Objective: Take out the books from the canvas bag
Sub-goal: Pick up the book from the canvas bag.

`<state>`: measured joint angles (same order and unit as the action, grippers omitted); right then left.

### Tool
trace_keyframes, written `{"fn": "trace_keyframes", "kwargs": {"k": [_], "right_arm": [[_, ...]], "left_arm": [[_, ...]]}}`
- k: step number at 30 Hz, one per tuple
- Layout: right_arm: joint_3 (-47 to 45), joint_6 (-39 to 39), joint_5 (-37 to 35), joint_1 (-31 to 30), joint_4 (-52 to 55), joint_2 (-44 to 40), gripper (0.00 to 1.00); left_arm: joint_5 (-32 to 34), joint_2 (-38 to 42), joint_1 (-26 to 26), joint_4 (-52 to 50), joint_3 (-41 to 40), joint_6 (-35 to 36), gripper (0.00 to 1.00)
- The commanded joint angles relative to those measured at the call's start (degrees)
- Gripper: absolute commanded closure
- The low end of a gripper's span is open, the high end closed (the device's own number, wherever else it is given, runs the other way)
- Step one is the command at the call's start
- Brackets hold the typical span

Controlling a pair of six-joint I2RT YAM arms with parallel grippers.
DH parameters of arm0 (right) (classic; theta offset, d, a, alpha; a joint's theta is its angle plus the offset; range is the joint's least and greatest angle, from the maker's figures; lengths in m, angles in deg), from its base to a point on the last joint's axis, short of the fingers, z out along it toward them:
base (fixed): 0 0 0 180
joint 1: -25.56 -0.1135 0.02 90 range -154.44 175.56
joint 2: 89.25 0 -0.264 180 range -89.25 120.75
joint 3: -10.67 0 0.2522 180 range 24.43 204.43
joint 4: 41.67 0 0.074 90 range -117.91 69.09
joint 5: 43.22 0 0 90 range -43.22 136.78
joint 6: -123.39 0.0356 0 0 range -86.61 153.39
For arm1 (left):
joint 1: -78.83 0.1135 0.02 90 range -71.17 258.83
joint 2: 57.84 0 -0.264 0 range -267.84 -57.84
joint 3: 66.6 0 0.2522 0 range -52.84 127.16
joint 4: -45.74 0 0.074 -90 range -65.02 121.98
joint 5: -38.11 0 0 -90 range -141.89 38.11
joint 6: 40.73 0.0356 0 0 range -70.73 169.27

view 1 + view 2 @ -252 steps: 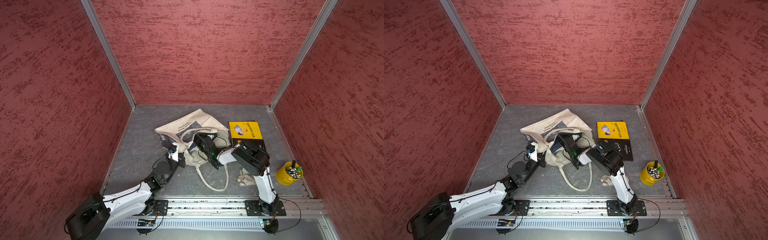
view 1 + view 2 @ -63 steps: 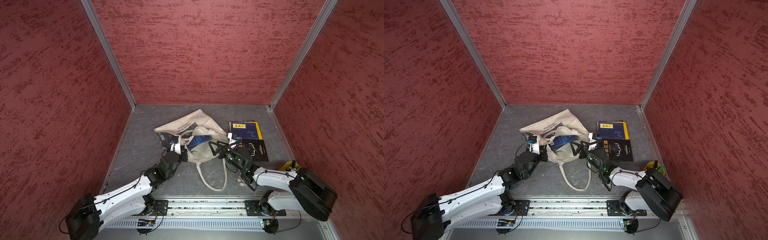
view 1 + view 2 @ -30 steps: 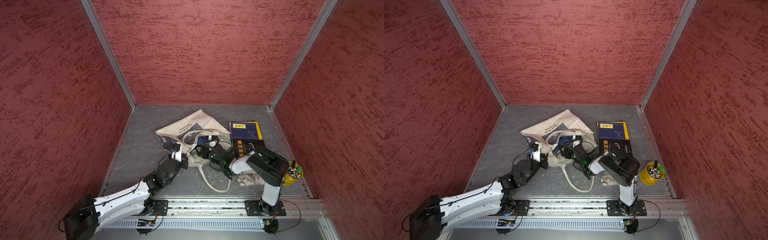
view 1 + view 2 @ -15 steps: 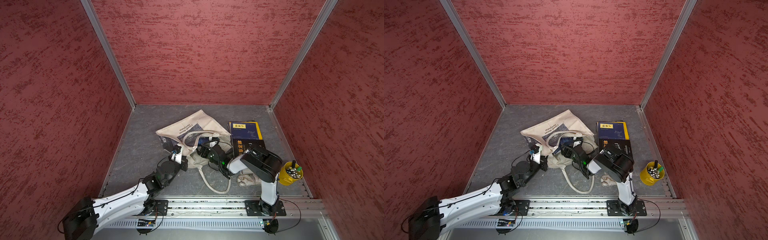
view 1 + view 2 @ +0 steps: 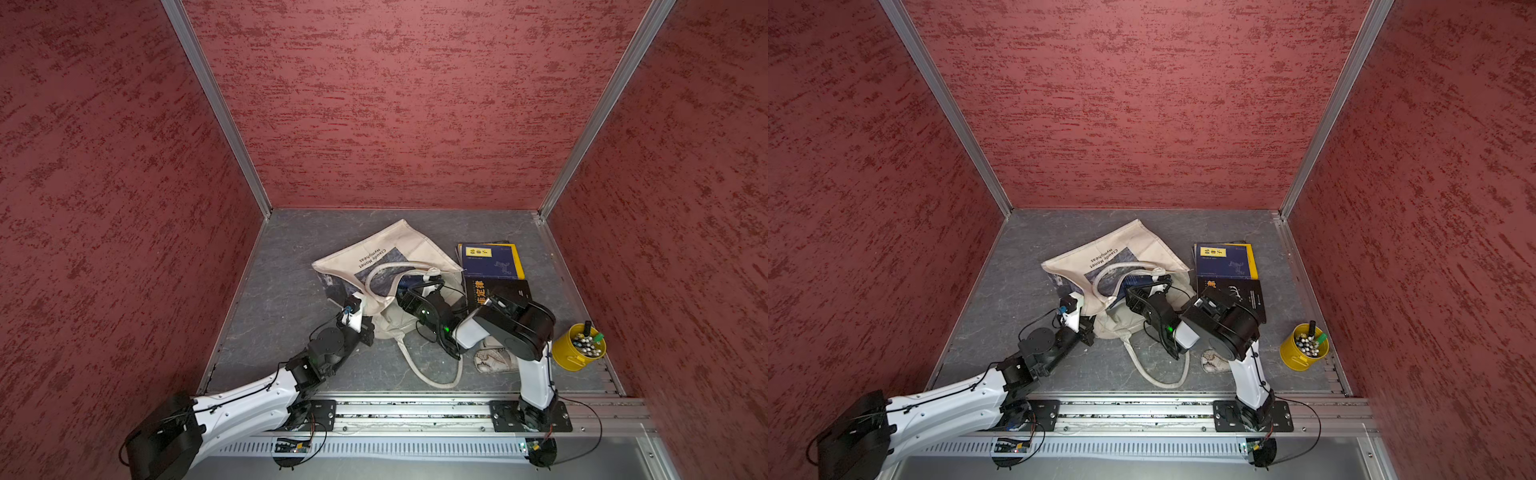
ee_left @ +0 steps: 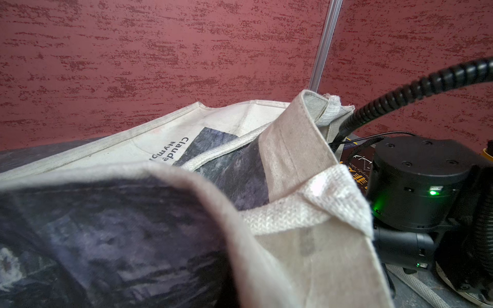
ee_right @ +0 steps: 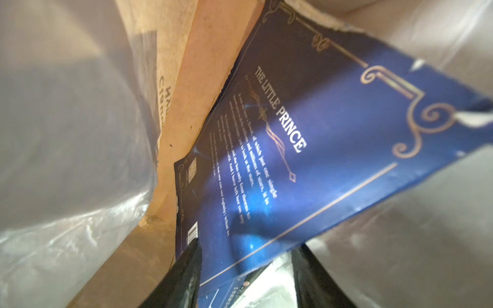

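Left pincer pinching the soft cream canvas bag, the right pincer, jaws apart, is straddling a corner of the glossy, likely slippery dark-blue paperback.

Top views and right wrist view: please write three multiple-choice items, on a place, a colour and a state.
1. Where is the black book? A) on the table beside the canvas bag B) inside it C) against the wall
2. The cup's colour? A) red B) yellow C) green
3. Jaws of the right end effector? A) shut on the cup B) shut on a handle C) apart at a blue book inside the bag
1 A: it lies in the open beside the bag. 2 B: its wall is yellow. 3 C: the right wrist view shows fingers apart at the book's corner.
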<state>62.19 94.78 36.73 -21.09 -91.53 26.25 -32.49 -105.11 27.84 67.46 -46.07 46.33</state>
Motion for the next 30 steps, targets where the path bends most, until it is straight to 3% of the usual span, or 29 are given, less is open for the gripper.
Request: {"fn": "trace_keyframes", "kwargs": {"k": [1,10,19,30], "right_arm": [[1.00,0.23,-2.64,0.29,-1.19,-0.32,0.52],[1.58,-0.37,-4.37,0.24,-0.78,-3.06,0.60],[5.86,1.54,-6.23,0.78,3.27,-1.66,0.54],[14.42,2.85,-6.23,1.09,10.08,0.69,0.55]], "left_arm": [[-3.11,-0.42,1.34,5.06,-1.35,0.18,1.00],[-6.59,-3.36,5.36,7.69,-2.96,-3.46,1.00],[-9.72,-8.71,5.37,10.39,-1.70,-3.04,1.00],[-9.91,-7.55,5.47,11.10,-2.25,-3.04,1.00]]}}
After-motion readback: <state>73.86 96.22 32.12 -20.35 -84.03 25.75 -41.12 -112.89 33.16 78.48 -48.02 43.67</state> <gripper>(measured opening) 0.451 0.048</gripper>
